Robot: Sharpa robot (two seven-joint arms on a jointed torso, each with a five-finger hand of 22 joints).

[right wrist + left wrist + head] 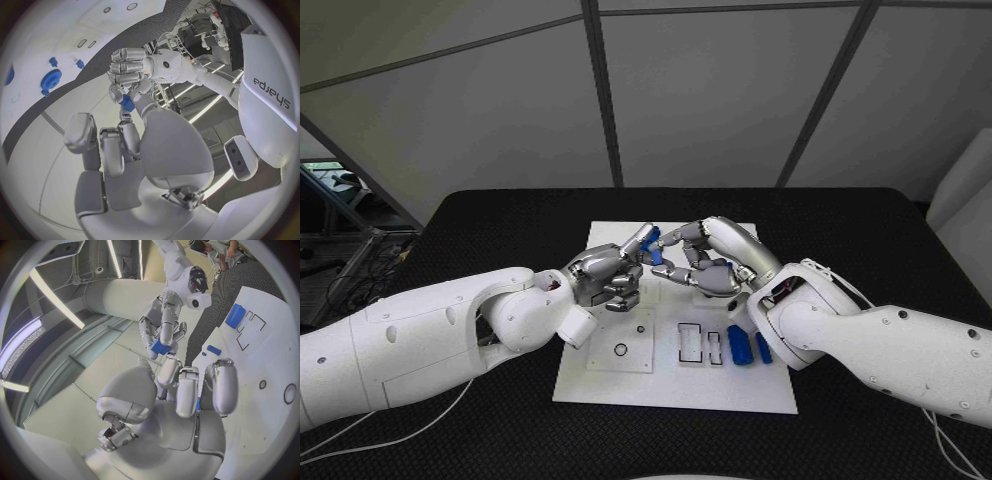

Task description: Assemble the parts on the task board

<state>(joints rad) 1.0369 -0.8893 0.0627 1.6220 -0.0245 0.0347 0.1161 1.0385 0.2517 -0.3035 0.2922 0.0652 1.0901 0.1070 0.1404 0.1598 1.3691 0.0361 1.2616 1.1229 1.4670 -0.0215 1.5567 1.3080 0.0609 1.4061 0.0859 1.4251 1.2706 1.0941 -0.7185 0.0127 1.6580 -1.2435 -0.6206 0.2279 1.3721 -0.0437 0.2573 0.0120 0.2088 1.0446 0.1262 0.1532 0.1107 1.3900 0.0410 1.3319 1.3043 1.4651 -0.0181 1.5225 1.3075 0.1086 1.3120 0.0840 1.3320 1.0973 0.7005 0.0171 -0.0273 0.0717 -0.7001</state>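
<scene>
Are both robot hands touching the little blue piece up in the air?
Touching. In the head view the left hand and right hand meet at the blue piece above the task board. The right wrist view shows fingers pinching it.

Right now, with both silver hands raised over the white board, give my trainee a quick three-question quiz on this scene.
1. True or false: the small blue part lies flat on the white task board.
2. Which hands touch that part? A) left hand alone B) right hand alone C) both
3. Fill in: the two loose blue bars lie on the board beside the robot's ____ arm.

Key: 1 false, it is held up between the hands; 2 C; 3 right.
</scene>
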